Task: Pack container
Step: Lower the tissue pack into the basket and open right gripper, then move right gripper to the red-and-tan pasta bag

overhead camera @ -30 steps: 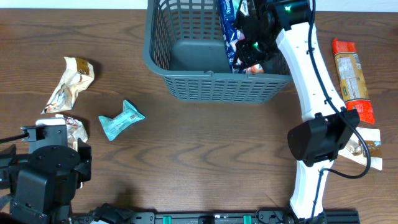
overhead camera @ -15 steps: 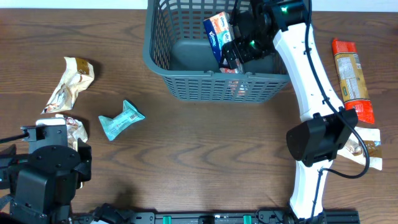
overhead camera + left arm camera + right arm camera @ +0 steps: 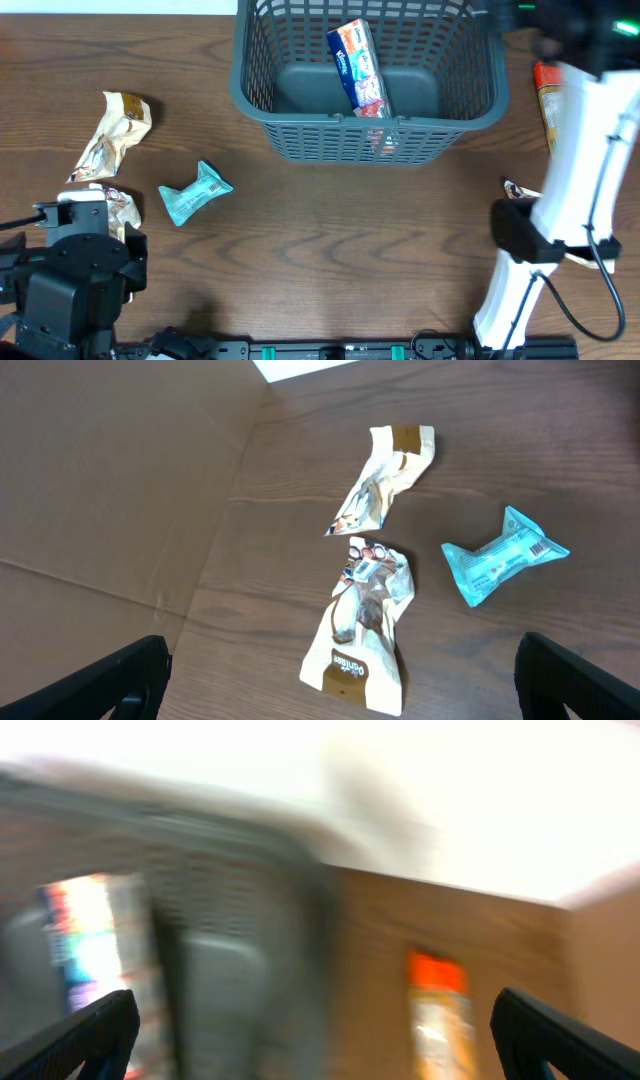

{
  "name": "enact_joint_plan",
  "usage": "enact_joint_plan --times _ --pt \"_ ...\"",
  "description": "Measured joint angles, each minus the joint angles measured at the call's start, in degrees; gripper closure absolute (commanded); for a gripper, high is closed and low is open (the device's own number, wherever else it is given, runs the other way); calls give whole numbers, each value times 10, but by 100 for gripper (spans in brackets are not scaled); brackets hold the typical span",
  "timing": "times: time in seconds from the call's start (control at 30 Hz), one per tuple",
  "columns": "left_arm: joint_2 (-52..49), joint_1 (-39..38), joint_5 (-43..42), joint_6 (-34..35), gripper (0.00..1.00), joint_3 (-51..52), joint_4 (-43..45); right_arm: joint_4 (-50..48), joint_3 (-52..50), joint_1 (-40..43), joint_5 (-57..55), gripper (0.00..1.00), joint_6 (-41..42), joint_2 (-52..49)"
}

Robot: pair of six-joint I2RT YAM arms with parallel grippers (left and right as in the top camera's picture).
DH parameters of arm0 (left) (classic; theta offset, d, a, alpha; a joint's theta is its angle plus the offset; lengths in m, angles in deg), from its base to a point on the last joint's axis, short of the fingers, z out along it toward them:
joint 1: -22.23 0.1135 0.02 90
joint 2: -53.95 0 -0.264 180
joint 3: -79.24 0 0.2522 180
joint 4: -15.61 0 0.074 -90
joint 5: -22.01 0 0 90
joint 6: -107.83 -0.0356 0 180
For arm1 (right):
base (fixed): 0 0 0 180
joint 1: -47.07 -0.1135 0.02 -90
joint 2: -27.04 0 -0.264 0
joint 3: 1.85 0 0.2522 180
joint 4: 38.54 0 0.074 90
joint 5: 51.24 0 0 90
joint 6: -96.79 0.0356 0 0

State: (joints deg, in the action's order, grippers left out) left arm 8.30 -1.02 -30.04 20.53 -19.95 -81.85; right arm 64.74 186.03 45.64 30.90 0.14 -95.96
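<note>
A: At the far edge of the table [image 3: 330, 270], seen from overhead, where does the container [image 3: 365, 135] sit?

B: Upright and square-on, its far rim cut off by the frame. A blue packet [image 3: 357, 65] lies inside, leaning against the near wall.

A: And around it?

B: Well to the left lie a tan wrapper [image 3: 112, 135], a teal packet [image 3: 195, 192] and a brown-and-white wrapper [image 3: 118, 205], the last just beside the dark left arm [image 3: 75, 290]. The white right arm [image 3: 570, 190] rises along the right side and partly covers an orange packet [image 3: 545, 90]. Its far end is a smear at the top right, clear of the container.

A: What does the left wrist view give?

B: The left claw [image 3: 340, 680] stands wide apart, one fingertip in each lower corner, nothing gripped. Below it the brown-and-white wrapper lies flat, the tan wrapper just beyond it, and the teal packet apart to the right.

A: And the right wrist view?

B: Heavily blurred. The right claw [image 3: 318, 1035] is spread wide too, its tips in the lower corners, holding nothing. The container is a grey smear on the left with a bright streak of colour inside, and the orange packet shows on the table to its right.
</note>
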Motion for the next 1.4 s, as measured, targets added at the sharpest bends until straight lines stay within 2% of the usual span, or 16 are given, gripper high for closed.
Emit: enact_joint_plan --times 0.17,0.27,0.43,0.53,0.63,0.73,0.83,0.97,1.17,1.4 --pt "0 0 0 0 1 0 0 72 38 137 -33 1 76 8" --pt "0 0 0 0 1 0 0 74 26 191 -28 1 115 8" --pt "0 0 0 0 1 0 0 75 -28 232 -22 1 157 8" --pt "0 0 0 0 1 0 0 71 -94 240 -26 1 162 8" --pt "0 0 0 0 2 0 0 54 -166 243 1 1 102 7" --pt "0 0 0 0 1 0 0 40 -246 245 57 1 -12 6" --pt "0 0 0 0 1 0 0 3 -312 245 86 1 -91 6" --pt "0 0 0 0 1 0 0 -61 -375 250 83 1 -160 5" --pt "0 0 0 0 1 0 0 -116 -425 271 33 1 -211 5" --pt "0 0 0 0 1 0 0 -181 -502 315 56 1 -225 5"
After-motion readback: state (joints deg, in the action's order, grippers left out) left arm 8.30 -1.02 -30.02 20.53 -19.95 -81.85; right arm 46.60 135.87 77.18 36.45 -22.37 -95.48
